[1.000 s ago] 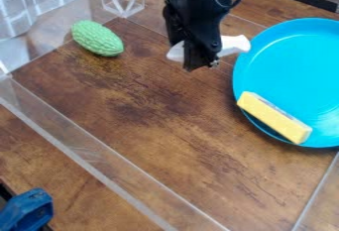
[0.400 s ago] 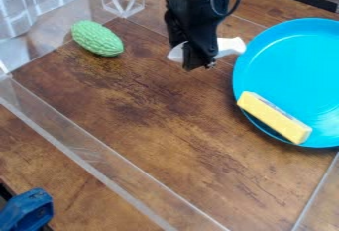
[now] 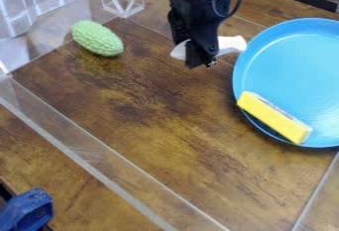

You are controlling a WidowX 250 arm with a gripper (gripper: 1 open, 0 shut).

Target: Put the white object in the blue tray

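Camera: claw (image 3: 199,58) shut on white object (image 3: 228,45), protruding right.

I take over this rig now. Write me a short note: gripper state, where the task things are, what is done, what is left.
Gripper: shut, low over the table, right at the white object; whether it grips it cannot be told.
White object: on the wood just left of the blue tray, partly hidden behind the gripper, not in the tray.
Blue tray: at the right; a yellow sponge lies in it.
Green toy: far left, not involved.
Done: nothing placed yet.
Left: bring the white object into the tray and let go.
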